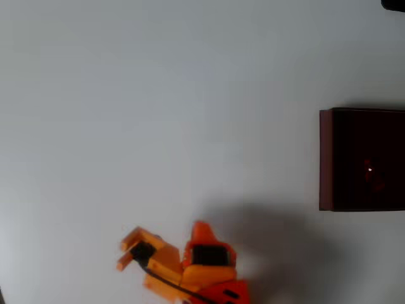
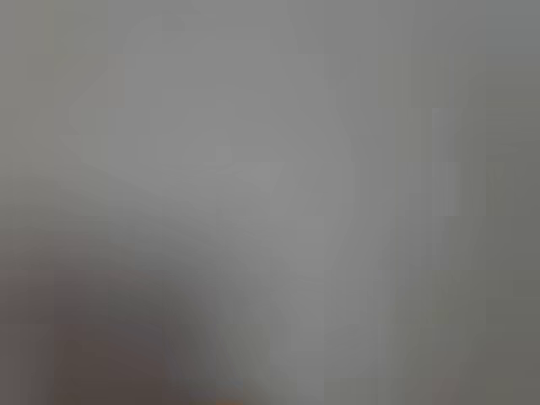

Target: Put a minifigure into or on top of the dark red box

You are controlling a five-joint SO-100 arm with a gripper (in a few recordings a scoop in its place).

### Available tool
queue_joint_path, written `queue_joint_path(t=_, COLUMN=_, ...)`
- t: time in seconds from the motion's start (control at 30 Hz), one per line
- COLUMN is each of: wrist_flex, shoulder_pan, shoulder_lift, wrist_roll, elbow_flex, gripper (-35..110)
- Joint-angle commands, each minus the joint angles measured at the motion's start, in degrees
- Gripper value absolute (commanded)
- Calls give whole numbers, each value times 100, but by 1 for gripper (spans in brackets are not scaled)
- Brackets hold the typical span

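Note:
The dark red box (image 1: pixel 326 158) sits at the right edge of the overhead view, with maroon walls and a nearly black inside. Within that dark interior I make out a faint reddish shape with a small bright dot, which looks like the minifigure (image 1: pixel 372 176); it is too dim to be sure. My orange arm is folded at the bottom centre. Its gripper (image 1: pixel 128 251) points left, far from the box. Nothing is visible between its fingers, and I cannot make out how wide they stand. The wrist view is a grey blur.
A plain white table (image 1: pixel 158 114) stretches across the overhead view. A small dark object (image 1: pixel 393 4) pokes in at the top right corner. The arm casts a soft shadow to the right of its base.

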Motion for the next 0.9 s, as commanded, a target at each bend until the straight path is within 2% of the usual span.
queue_joint_path(t=0.0, wrist_flex=-105, shoulder_pan=-193, shoulder_lift=62, wrist_roll=-141, elbow_flex=202, gripper=0)
queue_joint_path(t=0.23, wrist_flex=-176, shoulder_pan=-193, shoulder_lift=62, wrist_roll=-536, elbow_flex=483, gripper=0)
queue_joint_path(t=0.87, wrist_flex=-176, shoulder_pan=-316, shoulder_lift=62, wrist_roll=-571, elbow_flex=483, gripper=0)
